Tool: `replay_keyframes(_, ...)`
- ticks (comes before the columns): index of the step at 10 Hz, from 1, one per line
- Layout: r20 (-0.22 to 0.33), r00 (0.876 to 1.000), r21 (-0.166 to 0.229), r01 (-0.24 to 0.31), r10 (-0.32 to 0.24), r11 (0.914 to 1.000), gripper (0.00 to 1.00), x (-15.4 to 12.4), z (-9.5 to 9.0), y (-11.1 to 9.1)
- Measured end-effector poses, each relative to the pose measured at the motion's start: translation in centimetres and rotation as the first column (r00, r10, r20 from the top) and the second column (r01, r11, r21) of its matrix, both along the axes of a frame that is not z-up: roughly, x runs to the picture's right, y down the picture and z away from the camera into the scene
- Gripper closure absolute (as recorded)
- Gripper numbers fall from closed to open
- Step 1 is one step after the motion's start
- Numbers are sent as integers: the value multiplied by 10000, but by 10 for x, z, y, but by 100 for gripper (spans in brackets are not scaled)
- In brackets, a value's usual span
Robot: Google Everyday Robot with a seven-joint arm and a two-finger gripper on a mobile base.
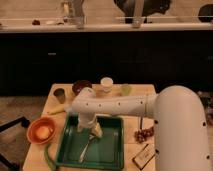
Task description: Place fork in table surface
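The slim silver fork (pixel 85 149) lies slanted inside the green tray (pixel 112 155), its upper end just under my gripper. My gripper (pixel 93 131) hangs from the white arm (pixel 120 106) over the tray's upper left part, right above the fork's top end. I cannot tell whether it touches the fork. The light tan table surface (pixel 134 149) shows around the tray.
An orange bowl (pixel 41 131) sits left of the tray, with a yellow banana (pixel 56 110) above it. A metal cup (pixel 60 95), dark bowl (pixel 81 87), white cup (pixel 106 84) and green cup (pixel 126 90) line the far edge. A brown cluster (pixel 144 134) and small box (pixel 145 156) lie right of the tray.
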State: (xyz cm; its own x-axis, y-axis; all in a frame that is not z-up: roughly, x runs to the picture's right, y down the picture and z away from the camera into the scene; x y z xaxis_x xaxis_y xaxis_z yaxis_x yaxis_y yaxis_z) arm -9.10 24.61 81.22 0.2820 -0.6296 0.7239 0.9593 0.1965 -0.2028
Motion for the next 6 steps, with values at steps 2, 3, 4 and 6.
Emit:
replay_keyframes(2,158,9998,-161,-114,116,9998,20,9,8,4)
replay_keyframes(3,206,9995,-180,-231,235,9996,20,14,11,3)
replay_keyframes(4,230,9993,-160,-279,283,9995,20,16,13,2)
replay_keyframes(6,75,9999,389,-137,134,9992,20,19,12,-2)
